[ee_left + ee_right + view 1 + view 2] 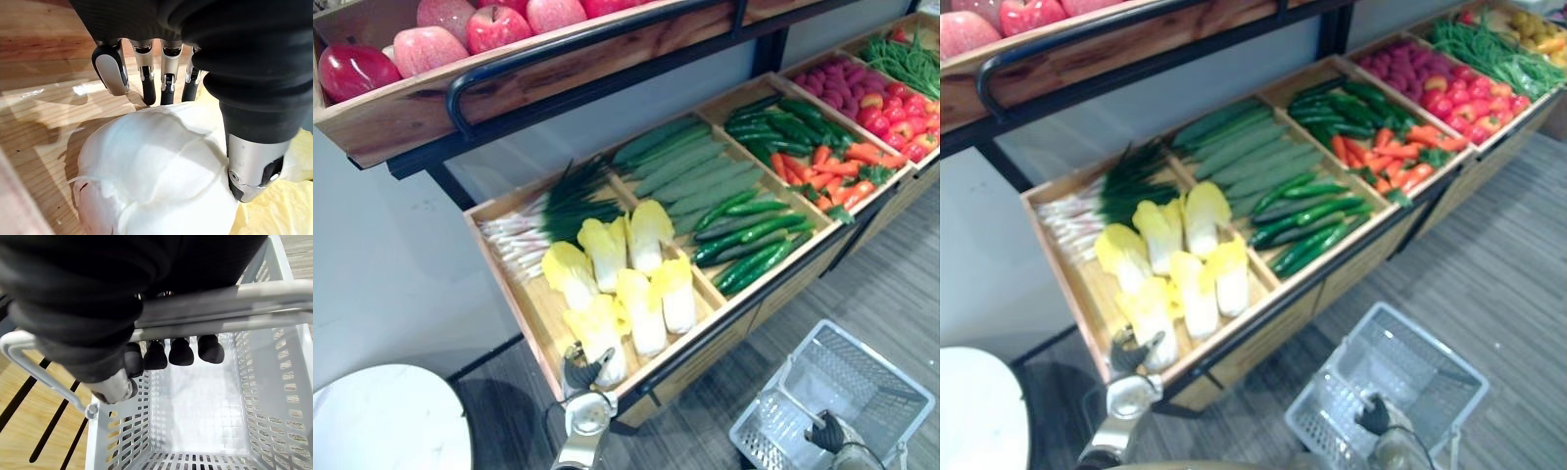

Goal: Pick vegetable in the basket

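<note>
Several pale yellow-white cabbages lie in the wooden tray [533, 304] in front of me. My left hand [580, 371] is at the tray's front edge, over the nearest cabbage [604, 345]. In the left wrist view its fingers [111, 68] reach straight past the cabbage's white base [156, 166], with the thumb [252, 169] against its side; the hand is partly closed. My right hand [825, 432] is curled round the handle [220, 303] of the grey plastic basket [876, 387], which hangs low at the right with nothing in it.
Green onions share the cabbages' tray; neighbouring trays hold cucumbers [744, 235], carrots [832, 171], red vegetables [891, 108] and green beans [906, 59]. An upper shelf with apples [494, 27] and a dark rail [460, 93] overhangs the back. A white round table [382, 421] stands at lower left.
</note>
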Controlling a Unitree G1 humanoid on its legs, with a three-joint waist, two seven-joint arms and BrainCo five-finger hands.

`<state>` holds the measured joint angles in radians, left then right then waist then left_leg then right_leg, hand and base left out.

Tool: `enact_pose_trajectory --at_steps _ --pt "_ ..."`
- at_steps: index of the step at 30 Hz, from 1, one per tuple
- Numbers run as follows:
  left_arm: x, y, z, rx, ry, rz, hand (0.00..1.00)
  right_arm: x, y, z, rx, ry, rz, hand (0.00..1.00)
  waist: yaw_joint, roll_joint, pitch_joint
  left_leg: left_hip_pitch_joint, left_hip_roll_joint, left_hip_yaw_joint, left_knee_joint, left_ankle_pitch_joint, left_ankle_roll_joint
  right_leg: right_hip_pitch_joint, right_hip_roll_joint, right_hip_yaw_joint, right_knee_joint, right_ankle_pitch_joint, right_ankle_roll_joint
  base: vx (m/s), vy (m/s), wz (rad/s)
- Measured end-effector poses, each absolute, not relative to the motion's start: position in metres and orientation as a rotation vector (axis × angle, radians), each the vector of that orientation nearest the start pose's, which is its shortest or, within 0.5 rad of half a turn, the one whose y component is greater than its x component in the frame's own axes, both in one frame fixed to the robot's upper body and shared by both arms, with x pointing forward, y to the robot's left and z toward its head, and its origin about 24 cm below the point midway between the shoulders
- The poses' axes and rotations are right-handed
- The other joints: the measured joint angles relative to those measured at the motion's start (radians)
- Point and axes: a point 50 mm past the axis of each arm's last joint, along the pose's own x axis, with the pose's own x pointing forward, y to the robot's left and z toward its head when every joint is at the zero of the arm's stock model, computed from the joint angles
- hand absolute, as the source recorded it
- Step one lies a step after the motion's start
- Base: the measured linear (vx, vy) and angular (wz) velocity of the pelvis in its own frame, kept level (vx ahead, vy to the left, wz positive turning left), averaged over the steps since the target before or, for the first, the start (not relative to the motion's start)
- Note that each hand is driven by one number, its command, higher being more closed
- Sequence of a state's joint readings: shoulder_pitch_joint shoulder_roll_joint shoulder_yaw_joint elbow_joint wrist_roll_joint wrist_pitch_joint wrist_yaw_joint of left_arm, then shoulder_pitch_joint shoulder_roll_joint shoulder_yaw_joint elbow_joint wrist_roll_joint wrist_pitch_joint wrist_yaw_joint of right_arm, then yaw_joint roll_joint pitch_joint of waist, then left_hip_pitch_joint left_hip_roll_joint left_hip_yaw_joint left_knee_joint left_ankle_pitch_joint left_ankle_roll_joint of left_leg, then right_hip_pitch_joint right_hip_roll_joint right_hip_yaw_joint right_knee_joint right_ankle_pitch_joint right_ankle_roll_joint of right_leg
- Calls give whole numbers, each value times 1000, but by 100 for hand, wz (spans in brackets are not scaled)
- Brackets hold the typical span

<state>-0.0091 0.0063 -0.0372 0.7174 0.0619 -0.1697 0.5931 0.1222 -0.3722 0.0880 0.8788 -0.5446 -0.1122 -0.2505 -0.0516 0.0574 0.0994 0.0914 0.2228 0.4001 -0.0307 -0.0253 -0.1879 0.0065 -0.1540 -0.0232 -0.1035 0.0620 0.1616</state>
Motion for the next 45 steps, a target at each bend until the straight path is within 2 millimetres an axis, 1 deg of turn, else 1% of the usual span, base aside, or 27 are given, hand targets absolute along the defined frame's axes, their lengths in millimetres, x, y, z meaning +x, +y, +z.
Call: enact_pose_trajectory --at_steps 3,6,9,10,16,23,25,27,34,38,41,45 --pt "195 171 -89 259 488 496 100 126 -274 -117 -959 802 16 100 0 -3 2 -1 0 -1 0 0 0 0 0 -1 1 0 -1 0 0 0" --pt "193 171 -86 295 470 483 100 126 -274 -116 -956 799 12 100 0 -12 8 -1 0 -2 -1 0 1 0 0 -4 1 -1 -1 0 0 0" --pt "191 173 -84 371 448 458 100 127 -275 -116 -939 796 -12 100 0 -22 14 -2 0 -3 -1 1 1 0 -1 -8 2 -2 -2 0 0 0" --pt "191 173 -84 389 444 452 0 127 -275 -115 -935 797 -19 100 0 -22 14 -2 -1 -3 -2 1 1 0 -1 -9 2 -2 -3 0 0 0" --pt "192 178 -86 500 440 429 0 129 -275 -114 -939 780 -26 100 -4 -18 18 -1 -1 -4 -2 2 2 1 -1 -9 2 -1 -3 0 0 0" --pt "193 179 -86 511 450 440 0 130 -275 -113 -941 758 -29 100 -8 -17 18 1 0 -2 0 2 2 2 -1 -8 2 -2 -3 0 0 0" --pt "192 179 -86 502 454 459 0 130 -275 -113 -942 757 -30 100 -19 -17 18 2 -1 -2 0 2 2 3 -2 -8 2 -2 -3 0 0 0" --pt "194 179 -83 487 443 473 0 131 -275 -113 -943 754 -30 100 -24 -16 19 2 -1 -2 0 2 2 3 -2 -8 2 -2 -3 0 0 0" --pt "193 175 -71 361 433 501 0 134 -274 -110 -945 737 -37 100 -25 -13 42 -1 -3 -6 5 4 5 6 -5 -11 2 -2 -3 0 0 1" --pt "192 172 -66 349 420 473 0 133 -273 -110 -945 736 -37 100 -25 -9 43 -18 -4 -31 18 8 9 10 -9 -27 2 -2 -4 1 -5 13" --pt "192 170 -63 344 408 455 0 134 -273 -110 -955 734 -32 100 -22 -7 42 -21 -5 -33 18 18 16 15 -10 -30 2 -1 -4 -4 -13 6" --pt "196 165 -55 328 371 418 0 134 -273 -110 -949 739 -43 100 -22 -7 42 -38 -12 -56 18 51 20 13 -15 -39 5 -1 -5 -34 -25 11"
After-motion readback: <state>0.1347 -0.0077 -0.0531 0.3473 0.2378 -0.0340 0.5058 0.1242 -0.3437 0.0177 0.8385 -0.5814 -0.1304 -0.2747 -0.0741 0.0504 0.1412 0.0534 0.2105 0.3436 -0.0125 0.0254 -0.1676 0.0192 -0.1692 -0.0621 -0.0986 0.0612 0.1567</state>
